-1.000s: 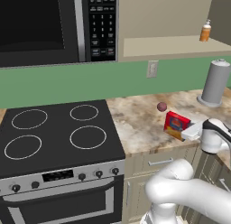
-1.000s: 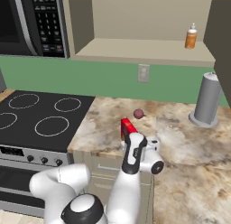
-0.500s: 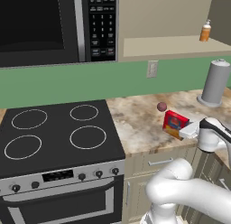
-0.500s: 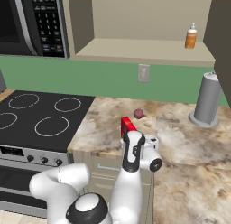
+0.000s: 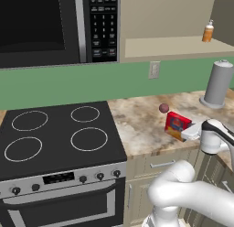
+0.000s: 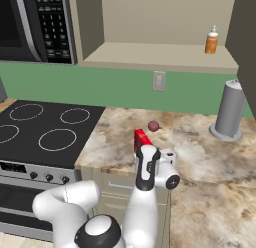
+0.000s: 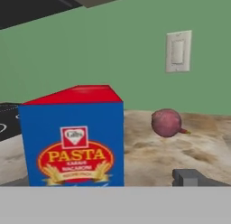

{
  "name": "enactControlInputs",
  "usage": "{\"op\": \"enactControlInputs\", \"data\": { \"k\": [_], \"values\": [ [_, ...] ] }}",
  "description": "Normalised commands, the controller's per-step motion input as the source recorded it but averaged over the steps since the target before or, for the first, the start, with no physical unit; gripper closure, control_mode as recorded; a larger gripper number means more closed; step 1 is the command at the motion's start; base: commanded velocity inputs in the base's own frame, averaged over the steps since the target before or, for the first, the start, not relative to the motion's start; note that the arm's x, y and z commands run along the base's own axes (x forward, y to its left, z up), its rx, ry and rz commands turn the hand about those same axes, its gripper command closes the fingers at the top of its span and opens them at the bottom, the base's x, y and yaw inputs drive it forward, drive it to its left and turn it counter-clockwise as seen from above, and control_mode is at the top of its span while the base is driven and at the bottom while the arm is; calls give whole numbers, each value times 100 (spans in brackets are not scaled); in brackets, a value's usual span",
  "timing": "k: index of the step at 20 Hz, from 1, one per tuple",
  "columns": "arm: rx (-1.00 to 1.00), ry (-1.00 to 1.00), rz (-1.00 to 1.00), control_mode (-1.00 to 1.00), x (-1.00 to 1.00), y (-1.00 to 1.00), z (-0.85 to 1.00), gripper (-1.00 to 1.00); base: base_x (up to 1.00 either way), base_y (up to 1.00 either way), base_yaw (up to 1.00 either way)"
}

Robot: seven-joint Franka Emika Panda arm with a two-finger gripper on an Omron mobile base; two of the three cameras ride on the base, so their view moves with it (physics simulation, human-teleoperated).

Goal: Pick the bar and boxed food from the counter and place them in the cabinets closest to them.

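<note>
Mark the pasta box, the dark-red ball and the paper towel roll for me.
pasta box [image 7: 74,148]: hand view, on the blue front label.
dark-red ball [image 7: 167,122]: hand view, middle of its round body.
paper towel roll [image 5: 217,83]: left base view, on its grey upright side.

Plenty of bare worktop [image 5: 137,125] left of the pasta box [image 5: 176,125], toward the stovetop [image 5: 57,134]. Small dark-red ball [image 5: 163,108] sitting just behind the box, near the wall. Paper towel roll [image 5: 217,83] well off to the right. Open cabinet shelf [image 6: 150,57] above, just an orange bottle [image 6: 212,40] at its right end.
</note>
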Motion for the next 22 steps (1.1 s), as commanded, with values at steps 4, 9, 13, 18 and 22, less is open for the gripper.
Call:
{"op": "enactControlInputs", "data": {
  "k": [4, 9, 13, 18, 22],
  "values": [
    [5, 0, 1, -100, 0, -20, 0, -100, 0, 0, 0],
    [0, 0, 0, -100, 0, -3, 0, -100, 0, 0, 0],
    [0, 1, 0, -100, -8, 0, -2, -100, 0, 0, 0],
    [0, 0, 1, -100, -13, 0, -1, -100, 0, 0, 0],
    [0, 0, 0, -100, -3, 0, 0, -100, 0, 0, 0]
  ]
}}
